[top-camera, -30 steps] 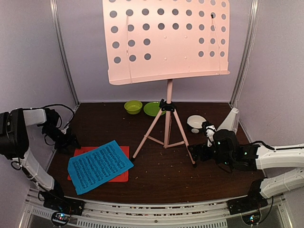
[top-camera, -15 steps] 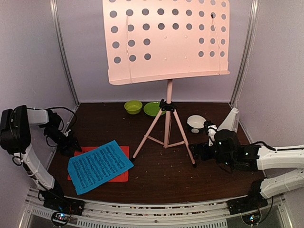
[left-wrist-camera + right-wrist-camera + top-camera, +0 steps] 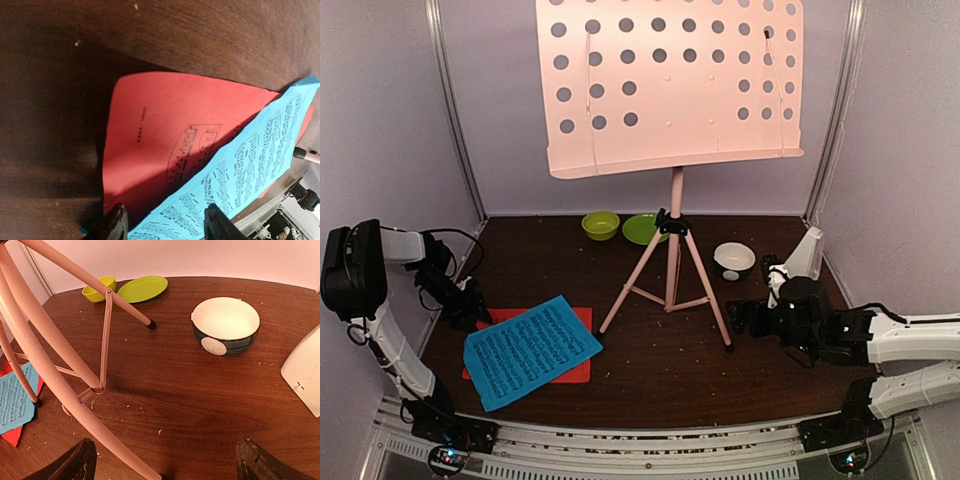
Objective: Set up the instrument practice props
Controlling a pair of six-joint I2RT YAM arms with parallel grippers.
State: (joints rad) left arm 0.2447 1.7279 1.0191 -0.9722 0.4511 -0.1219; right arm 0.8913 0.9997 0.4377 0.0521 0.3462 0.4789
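Note:
The pale pink music stand (image 3: 672,270) stands mid-table on its tripod, its hole-dotted desk (image 3: 670,85) high above. The blue sheet (image 3: 530,348) lies across the red sheet (image 3: 577,371) at the front left. My left gripper (image 3: 470,305) is open at the red sheet's left edge; in the left wrist view it (image 3: 165,227) straddles the edge of the red sheet (image 3: 160,130) and blue sheet (image 3: 250,170). My right gripper (image 3: 738,318) is open and empty at the stand's right foot; a tripod leg (image 3: 55,370) stands just beyond its (image 3: 170,465) fingertips. The white metronome (image 3: 807,252) stands back right (image 3: 305,375).
A small white bowl with a dark base (image 3: 734,258) sits left of the metronome (image 3: 226,325). A lime green bowl (image 3: 600,225) and plate (image 3: 642,229) sit at the back behind the tripod. Pale walls close in the table on three sides. Crumbs dot the dark wood.
My left gripper has barely moved from the red sheet's left edge. My right arm has drawn back a little to the right. The sheets and stand have not moved.

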